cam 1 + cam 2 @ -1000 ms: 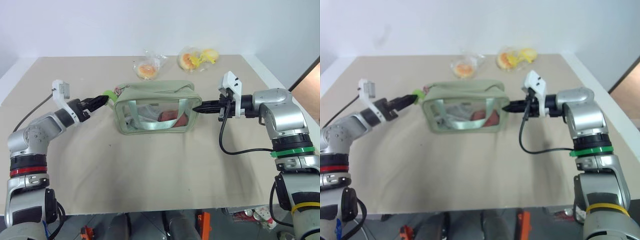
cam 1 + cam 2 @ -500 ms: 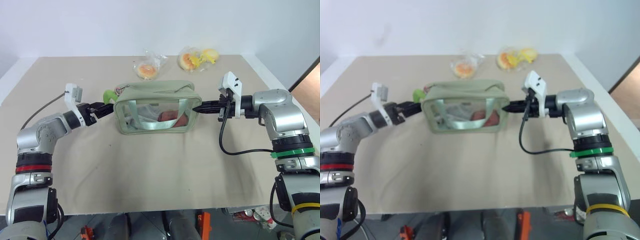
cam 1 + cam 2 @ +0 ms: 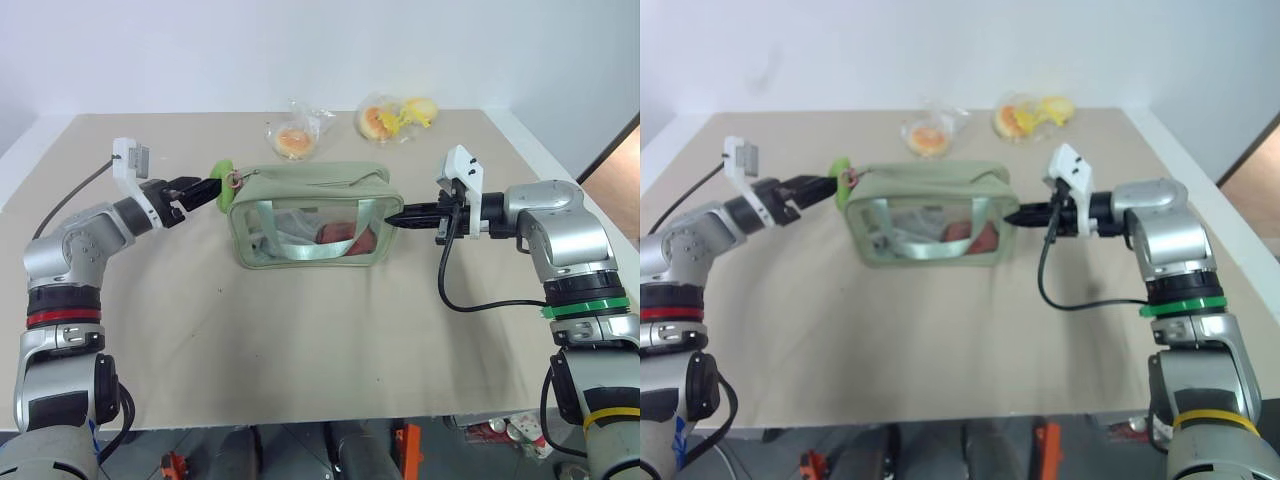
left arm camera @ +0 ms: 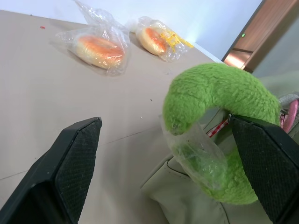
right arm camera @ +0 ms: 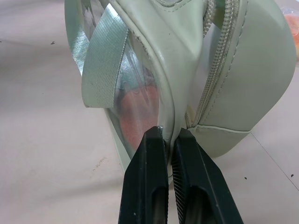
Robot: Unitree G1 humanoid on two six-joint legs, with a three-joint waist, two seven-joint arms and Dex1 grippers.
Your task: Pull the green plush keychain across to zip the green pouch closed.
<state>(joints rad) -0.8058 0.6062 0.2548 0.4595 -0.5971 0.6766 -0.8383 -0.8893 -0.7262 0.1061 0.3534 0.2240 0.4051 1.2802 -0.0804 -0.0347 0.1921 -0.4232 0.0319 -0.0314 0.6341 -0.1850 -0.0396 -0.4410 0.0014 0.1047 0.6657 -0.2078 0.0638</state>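
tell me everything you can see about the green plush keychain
The green plush keychain is a small lime-green fuzzy ring, partly wrapped in clear plastic film. It hangs by a short pinkish clip at the left end of the green pouch, by the top zipper. The open left hand has it between its fingers, one finger right against the plush.

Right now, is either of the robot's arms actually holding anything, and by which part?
The right end effector pinches the green pouch by its end edge. The left end effector stands open around the green plush keychain, not gripping.
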